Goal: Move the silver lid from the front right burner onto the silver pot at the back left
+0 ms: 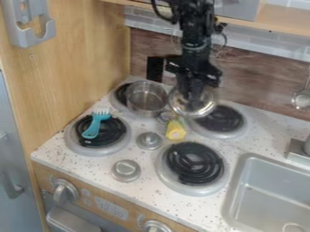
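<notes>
Camera view shows us the black gripper (192, 97) pointing down at a shiny round metal piece (206, 108), overlapping it beside the back right burner (221, 119); we cannot tell whether it is open or closed, or has a hold. Just left of the piece we see a metal pot (145, 102) on the back left burner (120, 97). A yellow object (176, 131) lies between the burners, and a teal toothed utensil (94, 125) rests on the front left burner (84, 146)

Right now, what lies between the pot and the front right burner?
In the camera view, a yellow object and, nearer the pot, a small silver knob lie between it and the front right burner.
</notes>
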Robot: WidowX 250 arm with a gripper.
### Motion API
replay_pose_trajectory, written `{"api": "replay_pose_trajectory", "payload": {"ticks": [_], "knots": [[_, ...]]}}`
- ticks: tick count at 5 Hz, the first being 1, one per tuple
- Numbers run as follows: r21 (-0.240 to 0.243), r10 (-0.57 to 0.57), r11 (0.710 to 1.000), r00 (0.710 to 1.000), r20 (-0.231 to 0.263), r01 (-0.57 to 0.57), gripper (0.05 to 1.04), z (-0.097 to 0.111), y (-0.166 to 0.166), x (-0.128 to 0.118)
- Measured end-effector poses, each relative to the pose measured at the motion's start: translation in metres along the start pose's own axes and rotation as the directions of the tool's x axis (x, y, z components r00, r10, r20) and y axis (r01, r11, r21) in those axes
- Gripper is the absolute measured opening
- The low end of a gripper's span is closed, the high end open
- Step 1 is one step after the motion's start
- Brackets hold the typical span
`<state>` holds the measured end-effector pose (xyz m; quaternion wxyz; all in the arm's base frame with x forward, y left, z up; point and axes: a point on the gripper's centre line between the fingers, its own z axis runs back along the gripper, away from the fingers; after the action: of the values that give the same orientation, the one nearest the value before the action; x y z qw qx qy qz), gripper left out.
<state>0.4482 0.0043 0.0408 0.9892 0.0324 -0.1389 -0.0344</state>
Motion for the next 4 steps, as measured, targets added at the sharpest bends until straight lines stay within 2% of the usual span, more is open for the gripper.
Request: {"api": "replay_pose_trajectory", "payload": {"ticks": [1,2,3,4], "knots": [[0.025,0.115,0.993,0.993,0.000,-0.115,0.241,-0.020,0.039,0.015],[0.049,0.193,0.980,0.981,0.016,-0.193,0.241,-0.027,0.070,0.027],[0.060,0.222,0.973,0.974,0.039,-0.224,0.241,-0.036,0.080,0.037],[0.087,0.285,0.953,0.957,0.051,-0.289,0.241,-0.041,0.107,0.036]]}}
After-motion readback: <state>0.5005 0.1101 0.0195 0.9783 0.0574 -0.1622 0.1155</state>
